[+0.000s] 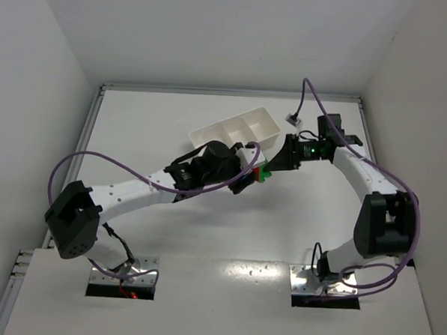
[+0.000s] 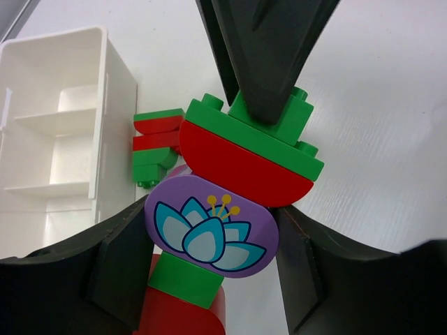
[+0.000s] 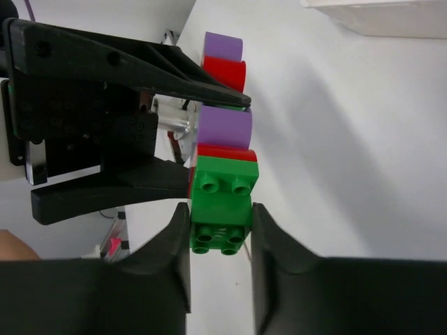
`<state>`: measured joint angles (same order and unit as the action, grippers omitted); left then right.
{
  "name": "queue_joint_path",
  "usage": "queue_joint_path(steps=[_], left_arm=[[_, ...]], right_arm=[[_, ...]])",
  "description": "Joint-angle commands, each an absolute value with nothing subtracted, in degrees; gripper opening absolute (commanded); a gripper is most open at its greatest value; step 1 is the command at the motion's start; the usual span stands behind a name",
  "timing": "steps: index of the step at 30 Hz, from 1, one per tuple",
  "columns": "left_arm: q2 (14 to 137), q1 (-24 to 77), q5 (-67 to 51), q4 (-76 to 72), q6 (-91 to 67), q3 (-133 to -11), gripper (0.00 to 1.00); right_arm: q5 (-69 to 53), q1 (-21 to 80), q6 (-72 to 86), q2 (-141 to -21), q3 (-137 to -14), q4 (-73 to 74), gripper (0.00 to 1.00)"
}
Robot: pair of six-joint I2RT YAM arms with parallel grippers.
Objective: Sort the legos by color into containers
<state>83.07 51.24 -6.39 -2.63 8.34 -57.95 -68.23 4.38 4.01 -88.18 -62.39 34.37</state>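
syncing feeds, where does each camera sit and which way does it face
Top external: above, behind the bases, looking down; both arms, long white plastic tray.
Left wrist: behind the left gripper, facing the red, green and purple lego stack it grips.
Right wrist: behind the right gripper, facing that stack's green end.
Both wrist views share the stack.

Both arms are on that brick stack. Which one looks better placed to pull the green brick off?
Probably the right: the right tool grips the green brick at the end, while the left tool clamps the purple flower brick as an anchor.
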Motion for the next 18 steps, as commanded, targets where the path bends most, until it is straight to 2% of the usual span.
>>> queue_joint_path(steps=[1, 3, 8, 15, 18], left_arm=[[82.44, 51.94, -7.73, -5.89, 7.65, -60.12, 0.00], [82.44, 51.94, -7.73, -6.50, 7.12, -58.72, 0.00], [80.68, 51.94, -6.68, -6.50, 6.60, -55.73, 0.00], [78.93, 50.81, -5.63, -6.50, 6.59, -53.00, 0.00], [78.40, 50.10, -5.63, -6.50, 6.06, -52.48, 0.00]], right_arm=[[-70.49, 4.66, -0.34, -89.20, -64.86, 35.24, 0.13], [-71.01, 4.66, -1.92, -89.21, -65.57, 36.56, 0.00], [-71.63, 3.26, -6.32, -87.46, -66.18, 40.86, 0.00], [-71.11, 2.02, -17.92, -87.98, -71.98, 55.09, 0.00], [-70.58, 0.80, -18.46, -89.03, -73.47, 54.94, 0.00]])
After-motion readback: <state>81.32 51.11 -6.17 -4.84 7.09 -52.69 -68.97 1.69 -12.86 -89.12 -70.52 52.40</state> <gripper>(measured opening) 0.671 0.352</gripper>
